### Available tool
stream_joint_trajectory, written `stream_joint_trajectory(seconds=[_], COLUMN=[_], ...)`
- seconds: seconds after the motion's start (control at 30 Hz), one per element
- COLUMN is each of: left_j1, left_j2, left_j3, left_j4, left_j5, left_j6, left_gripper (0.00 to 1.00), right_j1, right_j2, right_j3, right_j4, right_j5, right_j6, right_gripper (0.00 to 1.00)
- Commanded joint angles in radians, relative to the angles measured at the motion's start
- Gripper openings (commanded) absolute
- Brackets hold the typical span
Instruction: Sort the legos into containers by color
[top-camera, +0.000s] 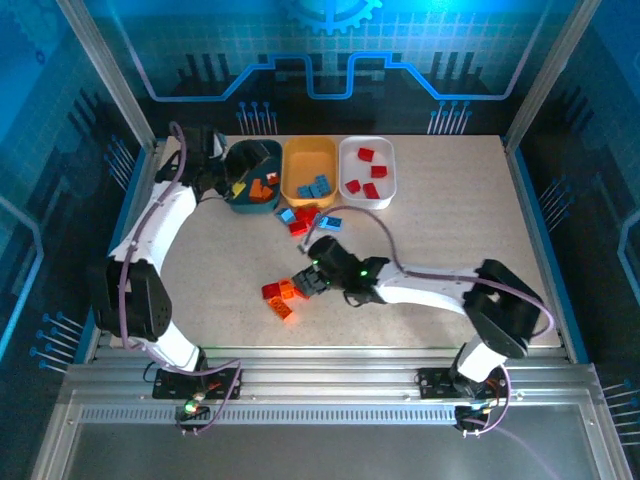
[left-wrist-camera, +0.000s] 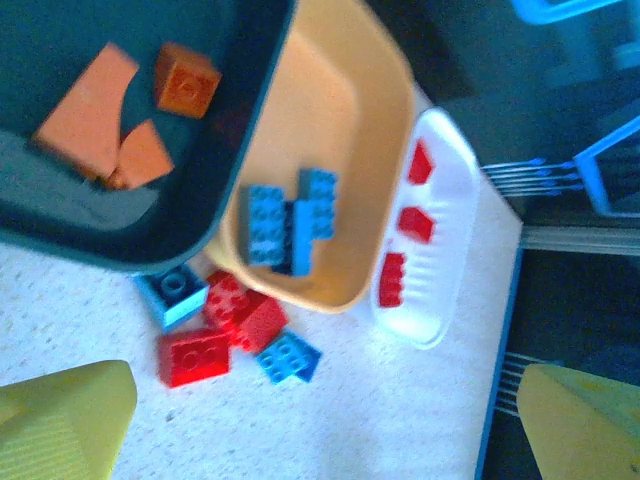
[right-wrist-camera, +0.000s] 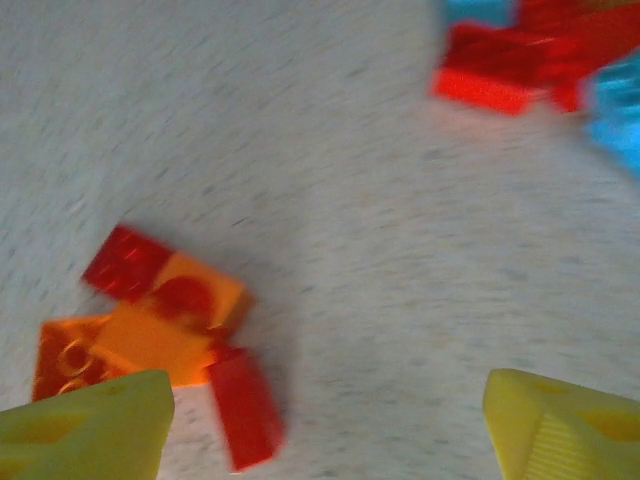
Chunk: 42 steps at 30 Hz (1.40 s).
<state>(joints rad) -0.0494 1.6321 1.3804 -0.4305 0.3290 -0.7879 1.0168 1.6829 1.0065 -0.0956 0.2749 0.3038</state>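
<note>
Well, loose legos (right-wrist-camera: 165, 330): red & orange, studded, clumped.

White arms (top-camera: 160, 220), black joints (top-camera: 135, 298), purple cables (top-camera: 440, 273), yellow gripper fingertips (left-wrist-camera: 60, 420).

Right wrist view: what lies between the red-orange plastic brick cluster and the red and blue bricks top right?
Bare speckled tabletop, from cluster to bricks, in the right wrist view.

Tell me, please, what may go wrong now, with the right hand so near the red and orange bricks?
1. The red and orange bricks lie touching, so the open right hand may take two colours together.
2. The loose red and blue pile lies right beside the yellow-orange tub; picking there could push the tub.
</note>
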Motion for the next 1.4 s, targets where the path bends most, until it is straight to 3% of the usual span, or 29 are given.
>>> stream_joint_trajectory(seconds=[0.0,0.13,0.33,0.43,0.53,0.63,0.9,1.0,1.13,1.37], left_j1=[0.006,0.005,0.006,0.006,0.007,0.008,0.008,0.008,-0.002,-0.028], left_j2=[0.014,-0.015,-0.012,0.0,0.003,0.002,0.005,0.006,0.002,0.013], left_j3=[-0.059,-0.106,-0.098,-0.098,-0.098,-0.097,-0.102,-0.108,-0.128,-0.139], left_j4=[0.045,0.119,0.104,0.111,0.107,0.101,0.106,0.13,0.179,0.2], left_j5=[0.093,0.157,0.136,0.151,0.146,0.136,0.138,0.165,0.2,0.216], left_j6=[-0.029,-0.066,-0.047,-0.059,-0.055,-0.048,-0.055,-0.078,-0.108,-0.125], left_gripper=[0.99,0.99,0.99,0.99,0.99,0.99,0.99,0.99,0.99,0.99], right_j1=[0.022,0.022,0.017,0.01,0.006,0.004,-0.041,-0.115,-0.298,-0.539], right_j2=[0.085,0.128,0.19,0.236,0.265,0.249,0.057,-0.013,0.003,0.297], right_j3=[0.065,0.09,0.108,0.127,0.159,0.171,0.068,0.052,0.154,0.553], right_j4=[-0.11,-0.138,-0.172,-0.158,-0.162,-0.184,-0.233,-0.226,-0.222,-0.303], right_j5=[-0.043,-0.029,-0.005,-0.029,-0.028,-0.025,0.022,0.047,0.072,0.074], right_j6=[-0.063,-0.055,-0.07,-0.081,-0.095,-0.109,-0.107,-0.1,-0.041,0.003], right_gripper=[0.79,0.76,0.74,0.65,0.43,0.31,0.24,0.24,0.24,0.23])
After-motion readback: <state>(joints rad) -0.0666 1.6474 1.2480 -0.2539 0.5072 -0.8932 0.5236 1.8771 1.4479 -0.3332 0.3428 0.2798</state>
